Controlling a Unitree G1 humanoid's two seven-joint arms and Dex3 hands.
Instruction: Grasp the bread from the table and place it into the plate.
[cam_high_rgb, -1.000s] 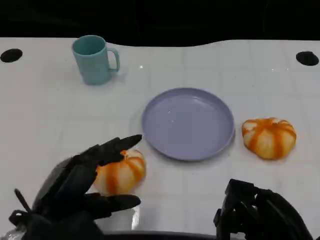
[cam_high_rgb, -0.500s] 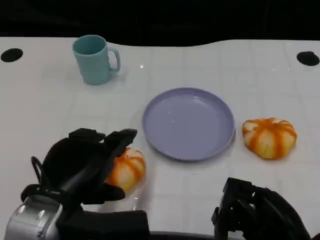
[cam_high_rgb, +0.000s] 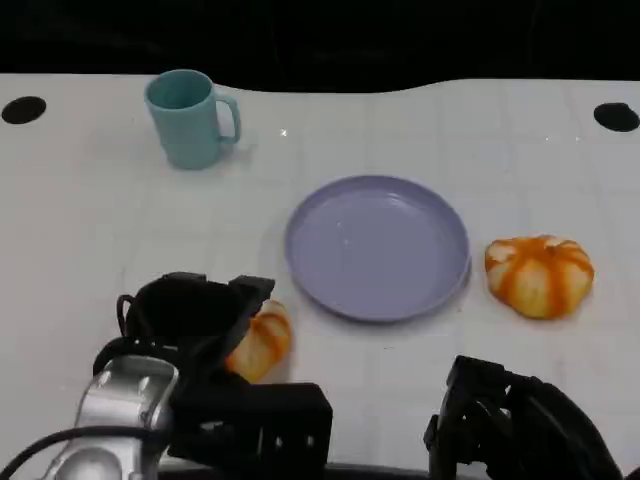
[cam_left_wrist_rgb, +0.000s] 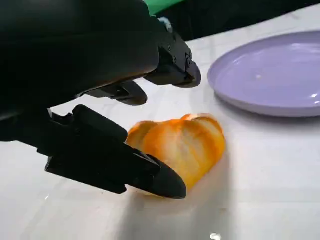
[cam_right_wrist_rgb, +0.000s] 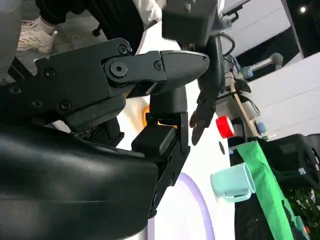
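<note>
The purple plate (cam_high_rgb: 377, 246) lies bare mid-tabletop (cam_high_rgb: 90, 220); the teal mug (cam_high_rgb: 188, 118) stands well behind it. The left hand (cam_high_rgb: 190, 318) covers the near bread (cam_high_rgb: 262, 340), its fingers (cam_left_wrist_rgb: 150, 177) spread either side, not clamped. A second bread (cam_high_rgb: 539, 274) sits just beside the plate's right rim. The right hand (cam_high_rgb: 500, 425) rests curled at the near edge, holding nothing.

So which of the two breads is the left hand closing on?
The bread at the table's near left, beside the left hand, whose fingers flank it. The other bread lies untouched right of the plate.
</note>
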